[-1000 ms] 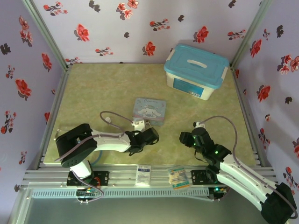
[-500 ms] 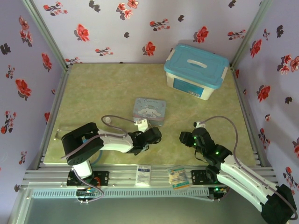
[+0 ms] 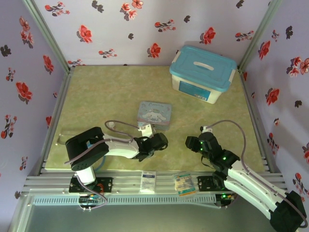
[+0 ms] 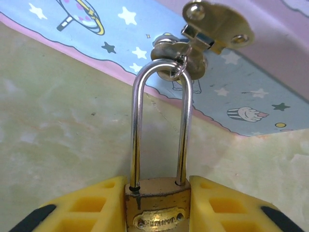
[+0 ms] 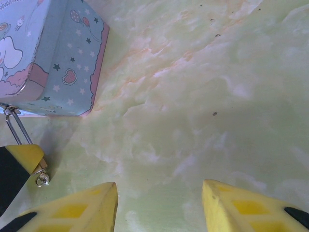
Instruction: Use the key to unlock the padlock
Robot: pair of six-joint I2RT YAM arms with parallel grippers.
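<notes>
Left hand pinches the padlock by its brass body, one yellow finger pressed against each side. Its silvery shackle, both legs seated in the body, reaches straight out from the hand and hooks through the clasp of the cartoon-printed tin on the table. Right hand hangs with fingers spread above the table, well apart from the padlock.

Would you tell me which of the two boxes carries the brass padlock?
The flat cartoon-printed tin, with the small brass padlock through its clasp; the blue-lidded white plastic tub shows none.
</notes>
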